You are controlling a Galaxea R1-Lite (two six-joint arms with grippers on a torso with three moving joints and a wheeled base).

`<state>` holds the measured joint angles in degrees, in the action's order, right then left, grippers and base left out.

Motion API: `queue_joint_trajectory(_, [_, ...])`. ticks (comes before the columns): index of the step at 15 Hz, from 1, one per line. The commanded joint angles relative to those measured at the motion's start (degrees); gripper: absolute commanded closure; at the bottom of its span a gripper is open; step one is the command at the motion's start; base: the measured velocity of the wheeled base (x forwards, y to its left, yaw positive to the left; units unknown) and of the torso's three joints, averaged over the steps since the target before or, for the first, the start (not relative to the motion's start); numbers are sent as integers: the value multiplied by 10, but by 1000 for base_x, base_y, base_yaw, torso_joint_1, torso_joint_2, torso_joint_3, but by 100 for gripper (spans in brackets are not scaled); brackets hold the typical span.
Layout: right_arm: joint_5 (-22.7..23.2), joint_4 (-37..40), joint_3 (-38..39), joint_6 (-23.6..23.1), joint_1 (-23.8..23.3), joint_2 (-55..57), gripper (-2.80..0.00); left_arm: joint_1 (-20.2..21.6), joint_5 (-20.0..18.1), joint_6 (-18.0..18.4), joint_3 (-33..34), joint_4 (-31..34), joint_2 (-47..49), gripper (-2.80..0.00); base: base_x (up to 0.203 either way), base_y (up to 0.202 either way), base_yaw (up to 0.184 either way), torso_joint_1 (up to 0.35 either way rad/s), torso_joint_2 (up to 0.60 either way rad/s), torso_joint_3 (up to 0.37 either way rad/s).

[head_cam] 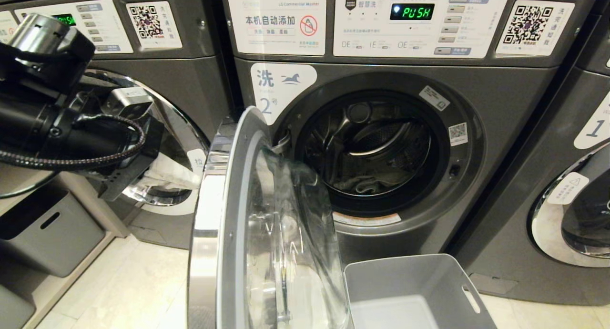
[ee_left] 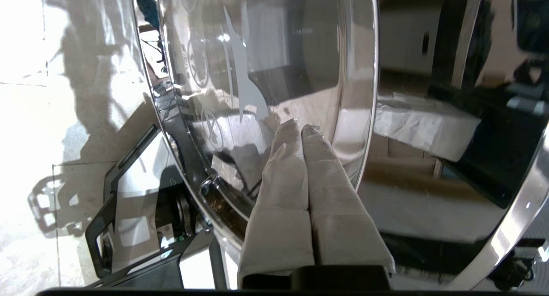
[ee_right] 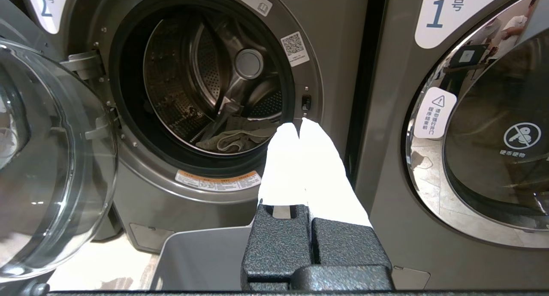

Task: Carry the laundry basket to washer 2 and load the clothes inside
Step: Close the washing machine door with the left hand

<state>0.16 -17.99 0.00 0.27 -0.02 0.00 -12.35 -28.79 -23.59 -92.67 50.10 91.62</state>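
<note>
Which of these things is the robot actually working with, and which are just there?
Job:
washer 2, door open
clothes in its drum
laundry basket on the floor below
left gripper, shut, by the door glass

Just there:
washer 1
grey bins at left

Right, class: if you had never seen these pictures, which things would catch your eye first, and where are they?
First, washer 2 in the middle, its round glass door swung wide open toward the camera, and the clothes lying in the bottom of the drum. Below it, on the floor in front, stands the laundry basket, grey and empty. At the left, the black left arm reaches in front of the neighbouring washer.
</note>
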Motion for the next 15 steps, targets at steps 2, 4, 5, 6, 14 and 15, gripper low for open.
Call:
queue_joint_trajectory(2, [0,-1,23,0,0,1,0,-26,-1,-1,1,2,8,0,0,0,0,0,0,0])
queue_joint_trajectory(4, [0,-1,23,2,0,1,0,-34,0,-7,6,-17,11,0,0,0,0,0,0,0])
queue_joint_trajectory(5, [0,-1,23,2,0,1,0,-37,0,-15,7,-27,11,0,0,0,0,0,0,0])
queue_joint_trajectory(6, [0,-1,23,2,0,1,0,-42,0,-19,7,-33,11,0,0,0,0,0,0,0])
queue_joint_trajectory(14, [0,-1,23,3,0,1,0,-92,0,-42,6,-89,40,0,0,0,0,0,0,0])
queue_joint_trajectory(15, [0,-1,23,3,0,1,0,-103,0,-49,6,-111,43,0,0,0,0,0,0,0])
